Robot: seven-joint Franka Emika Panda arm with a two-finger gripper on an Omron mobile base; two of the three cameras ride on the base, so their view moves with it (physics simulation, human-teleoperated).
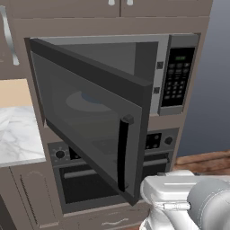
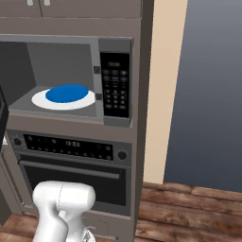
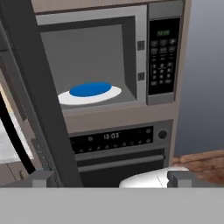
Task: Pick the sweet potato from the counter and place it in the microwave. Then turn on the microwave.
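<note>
Jaws wide, facing the open microwave

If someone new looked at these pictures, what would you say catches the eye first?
The microwave with its door swung wide open stands out, built into the cabinet above the oven. Inside it, a blue plate lies on the white turntable. To the left, a strip of marble counter shows.

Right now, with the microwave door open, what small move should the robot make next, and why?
Probably turn toward the white marble counter on the left to look for the sweet potato. The grey-steel microwave holds only a round blue plate, and the open gripper carries nothing.
</note>
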